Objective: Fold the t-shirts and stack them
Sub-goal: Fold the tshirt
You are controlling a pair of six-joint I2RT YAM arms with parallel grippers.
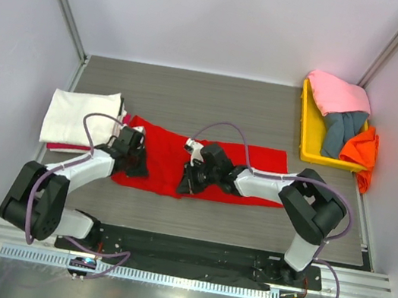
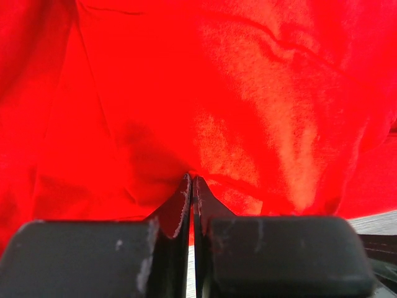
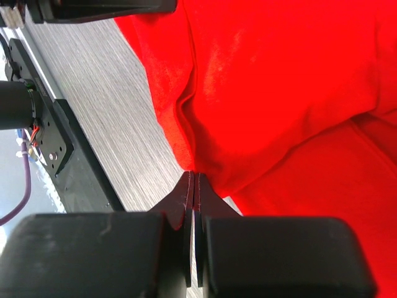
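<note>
The left tool (image 1: 136, 158) is clenched, its two dark fingers pressed tip to tip; in the left wrist view the left tool (image 2: 190, 180) nips a small pucker of the bright red cloth t-shirt (image 2: 248, 93), and creases fan out from the pinch. The red cloth fills almost that whole view, lying directly ahead of and around the tips.

The right tool (image 1: 188, 182) is clenched as well. In the right wrist view the right tool (image 3: 193, 175) grips the folded near hem of the bright red cloth t-shirt (image 3: 298, 74), and a ridge of cloth runs up from the tips. To the left of that hem shows the grey wood-grain bench (image 3: 118, 105).

From above, the bright red cloth t-shirt (image 1: 261, 168) lies spread as a long band across the middle of the grey wood-grain bench (image 1: 193, 94). The left tool sits on its left end and the right tool on its near edge around the middle, the two well apart.

Just beside the shirt's left end lies a cream-white folded t-shirt (image 1: 81, 117), with a pinkish edge showing under its near side.

Well apart, at the far right corner, stands a yellow plastic tray (image 1: 306, 129) holding a pink t-shirt (image 1: 338, 93), a grey-blue t-shirt (image 1: 343, 132) and an orange t-shirt (image 1: 359, 150), the orange one hanging over the tray's right rim.
</note>
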